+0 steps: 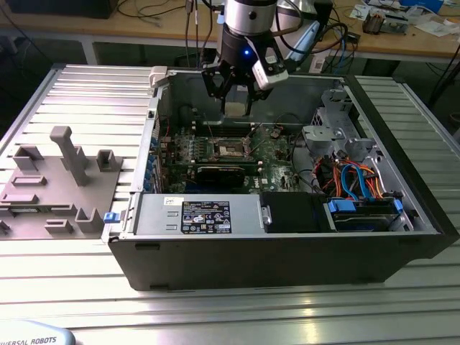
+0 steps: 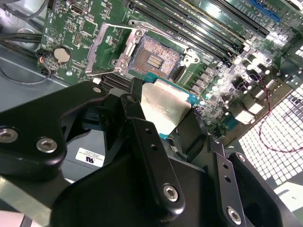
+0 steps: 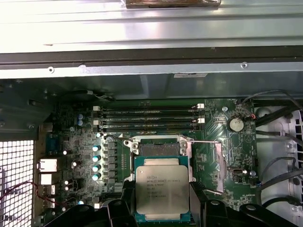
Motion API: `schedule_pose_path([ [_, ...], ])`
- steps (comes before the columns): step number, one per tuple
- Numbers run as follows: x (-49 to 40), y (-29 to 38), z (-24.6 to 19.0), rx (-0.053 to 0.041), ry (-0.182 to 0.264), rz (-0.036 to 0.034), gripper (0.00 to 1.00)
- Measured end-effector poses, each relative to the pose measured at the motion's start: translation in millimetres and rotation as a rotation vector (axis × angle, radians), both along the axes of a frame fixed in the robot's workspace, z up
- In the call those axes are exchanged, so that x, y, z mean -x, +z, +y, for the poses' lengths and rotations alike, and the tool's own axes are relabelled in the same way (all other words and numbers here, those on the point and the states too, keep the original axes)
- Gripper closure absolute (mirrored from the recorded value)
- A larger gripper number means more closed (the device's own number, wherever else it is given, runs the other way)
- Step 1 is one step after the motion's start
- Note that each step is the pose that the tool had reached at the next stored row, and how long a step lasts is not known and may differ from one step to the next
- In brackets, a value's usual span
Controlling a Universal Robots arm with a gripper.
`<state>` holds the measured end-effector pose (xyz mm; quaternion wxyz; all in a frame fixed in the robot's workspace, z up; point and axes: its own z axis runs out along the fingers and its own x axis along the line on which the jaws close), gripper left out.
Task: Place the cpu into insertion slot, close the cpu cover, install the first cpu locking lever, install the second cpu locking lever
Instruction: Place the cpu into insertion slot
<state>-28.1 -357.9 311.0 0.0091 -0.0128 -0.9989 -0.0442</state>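
One cpu sits clamped in the tool in the exterior view, hanging above the board inside the open case, which lies on the slatted desk. It is well clear of the socket below. In the second wrist view the black fingers grip the cpu by its edges, metal top showing. The socket lies bare beyond it, with the cover swung open beside it. In the first wrist view the cpu hides the near part of the socket. The first step, placing the cpu, looks to be in hand; seating it calls for the cpu square and level over the socket.
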Motion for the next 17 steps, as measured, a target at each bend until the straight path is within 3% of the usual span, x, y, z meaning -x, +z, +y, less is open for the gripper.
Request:
schedule_pose_path([
  [17, 0.0, -4.6, 0.0, 0.0, 0.0, 0.0, 0.46],
])
